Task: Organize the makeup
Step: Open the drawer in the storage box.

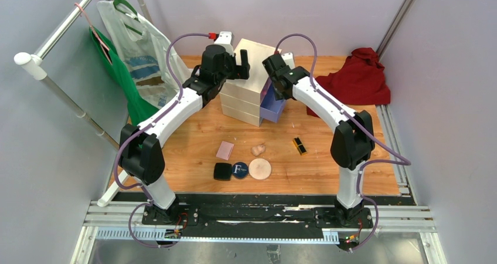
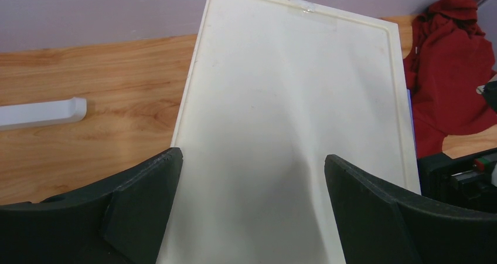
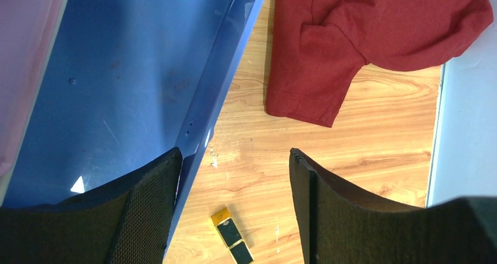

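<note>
While both arms hang at the chest, the makeup lies unsorted on the surface.

The left gripper stands wide and empty above the chest's cream top. The right gripper, only partly open and empty, hovers at the rim of the open blue drawer. The black-gold lipstick lies just beside the drawer, while the pink square, beige sponge, black square compact, navy compact and beige puff cluster nearer the bases. Sorting seems barely begun; next, the right arm probably must pull the blue drawer further open.
</note>
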Controlling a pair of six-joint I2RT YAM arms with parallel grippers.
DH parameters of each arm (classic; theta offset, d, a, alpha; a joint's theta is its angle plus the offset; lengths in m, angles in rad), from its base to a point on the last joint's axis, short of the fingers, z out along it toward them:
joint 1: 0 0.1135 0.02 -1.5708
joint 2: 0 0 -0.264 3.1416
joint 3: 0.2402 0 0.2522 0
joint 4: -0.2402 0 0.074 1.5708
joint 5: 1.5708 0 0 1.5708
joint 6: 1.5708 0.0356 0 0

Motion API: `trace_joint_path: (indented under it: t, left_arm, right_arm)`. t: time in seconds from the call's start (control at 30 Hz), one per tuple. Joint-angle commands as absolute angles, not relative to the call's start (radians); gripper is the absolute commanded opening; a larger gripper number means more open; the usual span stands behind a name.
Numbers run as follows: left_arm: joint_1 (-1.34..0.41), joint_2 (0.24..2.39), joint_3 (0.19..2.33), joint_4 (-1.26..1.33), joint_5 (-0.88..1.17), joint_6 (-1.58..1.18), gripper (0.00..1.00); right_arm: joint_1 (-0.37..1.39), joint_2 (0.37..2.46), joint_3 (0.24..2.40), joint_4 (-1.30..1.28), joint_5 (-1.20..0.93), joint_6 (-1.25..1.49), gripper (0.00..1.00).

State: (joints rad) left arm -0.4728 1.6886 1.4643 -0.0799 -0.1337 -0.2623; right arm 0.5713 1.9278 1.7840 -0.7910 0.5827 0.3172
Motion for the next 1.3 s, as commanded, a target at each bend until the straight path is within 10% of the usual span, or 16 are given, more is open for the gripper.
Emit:
trace_joint_path:
  t: [0.0,1.27]
  left_arm:
    - [-0.456,1.759,1.419,-0.282,-0.126,-0.287,0.98]
    - [-0.453,1.764,1.429,-0.293,-0.13,-0.278,0.98]
  right_arm:
    - [0.56,1.976,1.831,-0.893,0.647,0.307,0.67]
    - [0.557,2.108,1.985,-1.085,0.81,0.278,0.67]
